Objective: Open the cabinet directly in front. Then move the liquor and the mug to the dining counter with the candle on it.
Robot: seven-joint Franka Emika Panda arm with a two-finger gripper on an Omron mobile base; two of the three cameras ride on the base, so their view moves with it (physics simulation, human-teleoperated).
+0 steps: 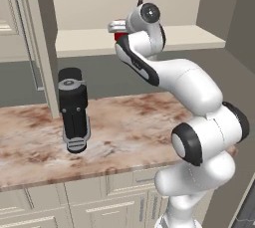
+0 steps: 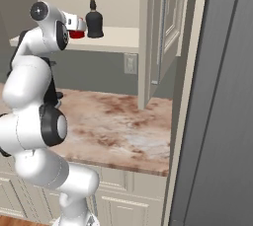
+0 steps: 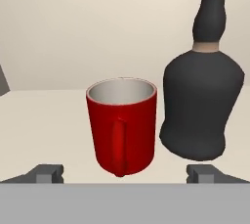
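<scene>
Upright on the open cabinet [image 2: 163, 27] shelf, the mug [image 3: 122, 125] stands dead ahead of the gripper [image 3: 126, 173], handle toward it, liquor [image 3: 202, 105] just beside on one side. The gripper's jaws are spread wide, empty.

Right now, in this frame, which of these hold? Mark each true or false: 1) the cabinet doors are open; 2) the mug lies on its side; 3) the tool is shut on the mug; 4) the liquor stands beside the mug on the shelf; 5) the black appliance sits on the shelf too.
1) True: the cabinet doors stand open.
2) False: the mug stands upright, its handle facing the hand camera.
3) False: the tool is open, fingertips either side, short of the mug.
4) True: the liquor stands upright next to it on the shelf.
5) False: the black appliance stands on the counter below.
</scene>
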